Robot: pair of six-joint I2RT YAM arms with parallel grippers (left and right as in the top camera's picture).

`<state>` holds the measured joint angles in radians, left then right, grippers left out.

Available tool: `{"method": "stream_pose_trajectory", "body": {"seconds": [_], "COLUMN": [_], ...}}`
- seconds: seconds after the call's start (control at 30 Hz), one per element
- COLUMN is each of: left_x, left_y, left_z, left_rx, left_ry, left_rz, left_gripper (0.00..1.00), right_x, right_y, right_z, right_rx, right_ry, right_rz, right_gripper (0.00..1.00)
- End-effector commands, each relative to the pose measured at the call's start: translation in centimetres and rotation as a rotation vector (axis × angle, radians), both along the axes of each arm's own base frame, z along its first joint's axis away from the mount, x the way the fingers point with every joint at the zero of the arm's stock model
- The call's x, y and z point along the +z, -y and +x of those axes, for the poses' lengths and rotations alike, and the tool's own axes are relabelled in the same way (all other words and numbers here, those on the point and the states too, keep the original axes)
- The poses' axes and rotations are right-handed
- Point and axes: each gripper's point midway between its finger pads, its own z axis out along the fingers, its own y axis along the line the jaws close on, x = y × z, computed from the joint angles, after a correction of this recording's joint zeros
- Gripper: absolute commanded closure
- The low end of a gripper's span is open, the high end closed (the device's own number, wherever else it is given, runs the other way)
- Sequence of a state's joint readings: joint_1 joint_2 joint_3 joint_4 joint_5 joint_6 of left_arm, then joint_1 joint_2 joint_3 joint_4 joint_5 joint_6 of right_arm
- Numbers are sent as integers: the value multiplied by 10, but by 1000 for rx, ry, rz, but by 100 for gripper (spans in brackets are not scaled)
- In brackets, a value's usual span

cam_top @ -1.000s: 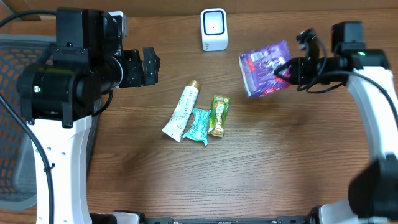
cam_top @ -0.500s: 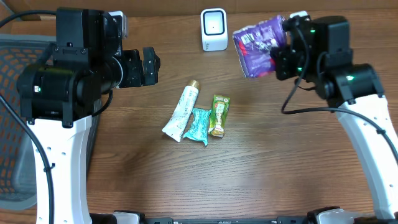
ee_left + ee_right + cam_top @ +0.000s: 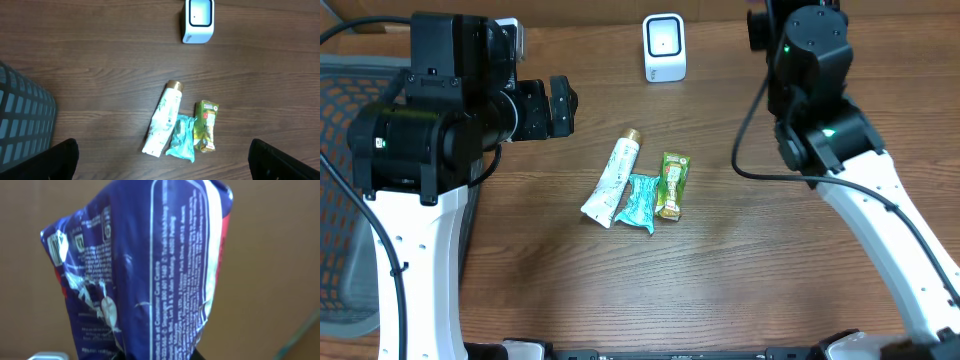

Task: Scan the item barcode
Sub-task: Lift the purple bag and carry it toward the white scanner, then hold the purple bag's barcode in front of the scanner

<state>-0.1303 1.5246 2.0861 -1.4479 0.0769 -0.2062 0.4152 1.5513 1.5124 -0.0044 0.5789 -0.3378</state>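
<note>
Purple packet [image 3: 145, 275] held aloft at the far right, just right of the scanner [image 3: 665, 47].

At the left, the left gripper [image 3: 548, 108] hangs with jaws wide apart and nothing between them. On the bench [image 3: 740, 280] at mid-scene lie a tube [image 3: 613, 180], a teal sachet [image 3: 642, 203] and a green sachet [image 3: 671, 185], side by side. The scanner stands at the far edge. The right arm [image 3: 810, 90] hides its gripper from above. In the wrist view that gripper is clamped on the packet's lower end, long axis upright, with a corner of the scanner low and to the left. This arm is the farther one. A barcode can be made out.
</note>
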Motion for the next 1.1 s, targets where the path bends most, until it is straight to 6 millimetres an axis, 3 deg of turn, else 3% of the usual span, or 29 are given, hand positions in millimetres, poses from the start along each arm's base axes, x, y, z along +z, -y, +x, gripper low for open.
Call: {"method": "stream_pose_trajectory", "body": {"seconds": [0.0,0.17,0.33,0.4,0.73,0.87,1.07], "left_x": [1,1,1,1,1,1,1], "left_y": [-2,-2,-2,-2,-2,-2,-2], "left_z": [2,2,2,2,2,2,2], "left_rx": [-8,-8,-8,-8,-8,-8,-8], "left_ry": [8,8,8,8,8,8,8], "left_rz": [16,16,16,16,16,16,16], "left_gripper": [0,0,0,0,0,0,0], "right_x": [-19,-70,-127,-142,-189,-179,-195], "right_y": [8,-3,-37,-48,-95,-100,-112], "right_z": [20,57,83,89,107,112,120], "right_rx": [-139,-174,-82,-53,71,33,80], "right_ry": [-43,-126,-231,-239,-187,-94,-21], "right_rz": [-216,-466,-857,-943,-1227,-1189,-1182], "right_gripper": [96,96,96,96,96,96,96]}}
